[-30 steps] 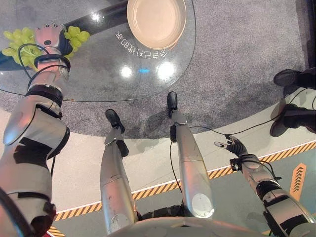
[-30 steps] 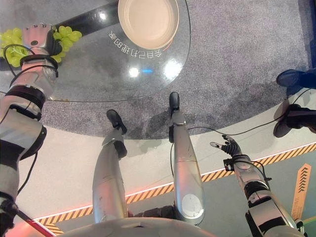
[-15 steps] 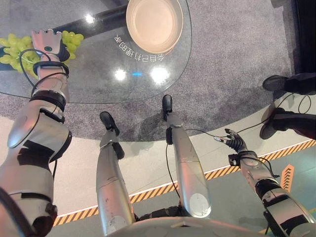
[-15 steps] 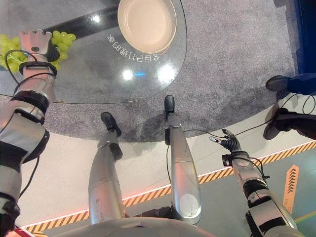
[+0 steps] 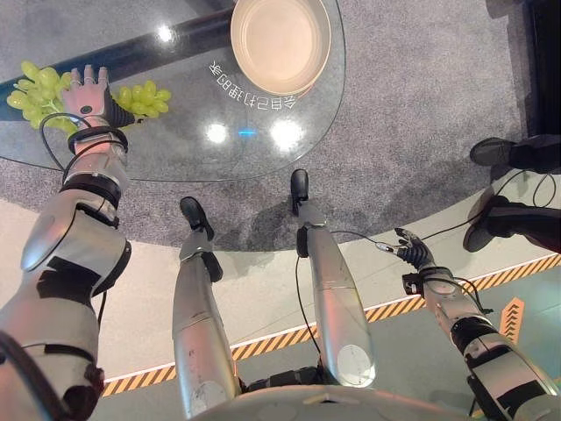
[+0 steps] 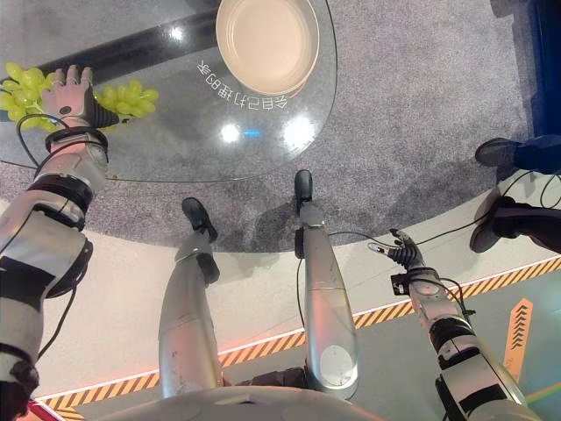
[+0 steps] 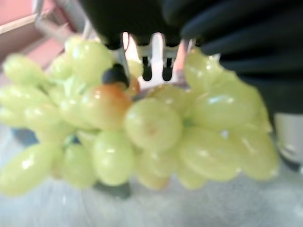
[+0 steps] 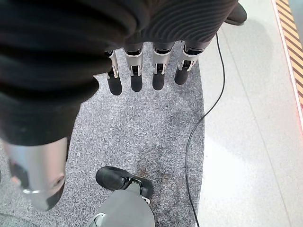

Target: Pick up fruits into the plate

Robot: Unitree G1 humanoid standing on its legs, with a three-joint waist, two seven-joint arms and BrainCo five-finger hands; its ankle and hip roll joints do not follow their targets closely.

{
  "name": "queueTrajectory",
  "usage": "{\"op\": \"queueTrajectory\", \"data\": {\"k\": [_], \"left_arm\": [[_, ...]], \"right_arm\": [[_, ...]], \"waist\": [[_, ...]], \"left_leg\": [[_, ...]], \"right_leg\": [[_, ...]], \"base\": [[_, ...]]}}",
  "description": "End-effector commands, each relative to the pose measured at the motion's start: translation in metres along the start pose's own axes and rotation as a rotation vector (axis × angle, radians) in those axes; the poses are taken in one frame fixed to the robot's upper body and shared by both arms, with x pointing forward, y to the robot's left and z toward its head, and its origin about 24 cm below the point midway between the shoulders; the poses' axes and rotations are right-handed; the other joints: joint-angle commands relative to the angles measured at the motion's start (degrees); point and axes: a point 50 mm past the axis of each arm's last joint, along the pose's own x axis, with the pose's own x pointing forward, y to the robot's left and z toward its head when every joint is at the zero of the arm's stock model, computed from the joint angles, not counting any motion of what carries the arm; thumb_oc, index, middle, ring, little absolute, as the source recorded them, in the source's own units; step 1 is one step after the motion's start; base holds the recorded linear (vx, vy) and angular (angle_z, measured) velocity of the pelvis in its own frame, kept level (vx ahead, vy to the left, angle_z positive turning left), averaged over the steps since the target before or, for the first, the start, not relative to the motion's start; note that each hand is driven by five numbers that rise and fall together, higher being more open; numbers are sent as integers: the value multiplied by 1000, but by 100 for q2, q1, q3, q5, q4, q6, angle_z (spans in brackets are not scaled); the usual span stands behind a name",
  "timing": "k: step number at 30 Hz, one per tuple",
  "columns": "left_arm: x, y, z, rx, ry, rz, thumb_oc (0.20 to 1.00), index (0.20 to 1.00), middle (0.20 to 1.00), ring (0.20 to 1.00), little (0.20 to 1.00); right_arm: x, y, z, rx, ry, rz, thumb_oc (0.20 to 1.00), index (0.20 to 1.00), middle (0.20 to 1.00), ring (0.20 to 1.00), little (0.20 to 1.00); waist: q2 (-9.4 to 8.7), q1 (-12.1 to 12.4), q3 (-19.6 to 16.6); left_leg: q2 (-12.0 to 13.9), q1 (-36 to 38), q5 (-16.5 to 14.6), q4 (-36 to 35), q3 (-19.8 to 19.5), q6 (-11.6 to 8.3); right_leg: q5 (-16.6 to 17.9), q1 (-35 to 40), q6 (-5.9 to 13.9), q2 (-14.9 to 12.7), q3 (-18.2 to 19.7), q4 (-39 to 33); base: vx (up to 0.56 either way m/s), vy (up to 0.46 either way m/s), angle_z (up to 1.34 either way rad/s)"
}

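Over the last second the left hand (image 5: 88, 99) has settled onto the bunch of green grapes (image 5: 140, 96) left of the empty plate (image 5: 280, 44), its fingers opening and now nearly fully spread, while the right hand (image 6: 401, 255) hangs open

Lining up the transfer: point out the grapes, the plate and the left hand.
grapes (image 5: 143, 96), left eye view, cluster right of the hand
plate (image 5: 280, 42), left eye view, bare centre
left hand (image 5: 88, 98), left eye view, back of hand
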Motion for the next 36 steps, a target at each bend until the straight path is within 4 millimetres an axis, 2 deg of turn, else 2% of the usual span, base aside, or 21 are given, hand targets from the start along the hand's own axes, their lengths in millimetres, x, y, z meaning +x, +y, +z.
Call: {"op": "queueTrajectory", "data": {"k": [1,8,9,10,18,24,25,26,27,30,31,32,33,36], "left_arm": [[-13,-31,-51,-50,204,-163,1000,1000,1000,1000,1000],[-10,-26,-41,-33,162,-174,1000,1000,1000,1000,1000],[-10,-26,-40,-7,144,-175,1000,1000,1000,1000,1000],[-11,-29,-38,28,124,-183,1000,1000,1000,1000,1000],[-9,-26,-28,278,9,-183,1000,1000,1000,1000,1000],[-12,-33,-25,450,-37,-227,1000,1000,1000,1000,1000],[-13,-36,-25,492,-51,-230,818,818,818,818,818],[-13,-36,-24,508,-56,-231,542,542,542,542,542],[-15,-38,-25,526,-63,-224,200,200,200,200,200],[-17,-43,-24,538,-70,-221,200,200,200,200,200],[-17,-41,-21,553,-79,-192,200,200,200,200,200],[-19,-45,-22,562,-83,-202,200,200,200,200,200],[-18,-43,-21,588,-88,-192,200,200,200,200,200],[-20,-47,-24,641,-105,-191,200,200,200,200,200]], "right_arm": [[-3,-3,-6,-13,23,-22,1000,1000,1000,1000,1000],[-2,-3,-3,-20,19,-22,1000,1000,1000,1000,1000],[-2,-3,-3,-20,18,-22,1000,1000,1000,1000,1000],[-3,-3,-6,-20,24,-21,1000,1000,1000,1000,1000],[-1,-7,3,-33,-4,-37,1000,1000,1000,1000,1000],[1,-11,13,-27,-44,-55,1000,1000,1000,1000,1000],[2,-11,16,-25,-56,-55,1000,1000,1000,1000,1000],[2,-11,17,-24,-60,-54,1000,1000,1000,1000,1000],[3,-11,23,-18,-82,-57,1000,1000,1000,1000,1000],[4,-10,30,-4,-112,-61,1000,1000,1000,1000,1000],[5,-9,42,7,-149,-67,1000,1000,1000,1000,1000],[5,-8,39,6,-142,-64,1000,1000,1000,1000,1000],[6,-8,49,16,-176,-68,1000,1000,1000,1000,1000],[6,-6,58,34,-215,-76,1000,1000,1000,1000,1000]], "waist": [[-110,28,82],[-140,-12,82],[-140,-15,82],[-125,-11,82],[-97,-56,82],[-97,-67,82],[-110,-64,82],[-117,-64,82],[-142,-59,82],[-173,-48,82],[-220,-62,82],[-208,-43,82],[-255,-65,82],[-295,-48,82]], "left_leg": [[-589,-41,-276,-135,111,124],[-570,-119,-301,-97,130,122],[-579,-125,-307,-94,125,126],[-587,-18,-522,-30,65,93],[-604,-187,-565,84,85,93],[-606,-300,-595,112,81,100],[-606,-306,-594,100,82,104],[-604,-308,-595,99,85,104],[-595,-315,-593,84,87,95],[-602,-339,-601,89,67,88],[-619,-451,-381,-6,120,129],[-605,-320,-595,53,59,91],[-620,-436,-378,-44,119,123],[-633,-431,-377,-73,102,123]], "right_leg": [[-302,206,-276,745,-130,-210],[-300,139,-258,749,-99,-213],[-292,131,-256,750,-94,-217],[-471,235,-217,763,-81,-154],[-427,74,-206,730,-48,-153],[-374,-34,-173,710,-35,-179],[-355,-38,-164,712,-40,-198],[-348,-38,-162,711,-44,-206],[-325,-34,-147,708,-54,-241],[-302,-37,-133,713,-60,-268],[-89,-149,-153,699,-70,-364],[-275,-14,-114,719,-70,-306],[-65,-131,-136,698,-81,-414],[-30,-109,-120,705,-102,-459]], "base": [[0,0,0],[0,0,0],[75,14,1],[75,11,1],[8,15,0],[0,0,0],[0,0,0],[0,0,0],[0,0,0],[-23,-16,0],[0,0,0],[-72,-48,0],[0,0,0],[-27,-19,-2]]}}
